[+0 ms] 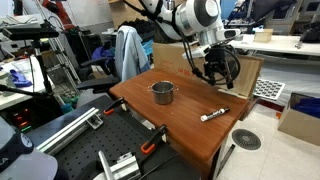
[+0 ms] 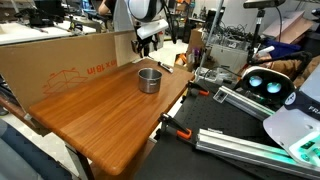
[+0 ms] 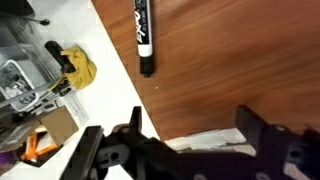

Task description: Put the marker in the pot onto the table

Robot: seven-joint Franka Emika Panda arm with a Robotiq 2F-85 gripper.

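Observation:
The marker (image 1: 213,115), dark with a white section, lies flat on the reddish-brown table (image 1: 190,132) near its edge, apart from the pot. In the wrist view the marker (image 3: 143,35) lies on the wood (image 3: 230,60) just ahead of the jaws. The small silver pot (image 1: 162,92) stands upright mid-table and also shows in an exterior view (image 2: 149,80); I can see inside it. My gripper (image 1: 216,70) hangs above the table beyond the marker. Its fingers (image 3: 190,125) are spread wide with nothing between them.
A large cardboard box (image 2: 60,60) stands along one long side of the table (image 2: 100,120). Orange clamps (image 1: 150,147) grip the edge of the black board beside the table. A round black disc (image 1: 246,139) lies on the floor. Cluttered items, one yellow (image 3: 80,68), lie below the table edge.

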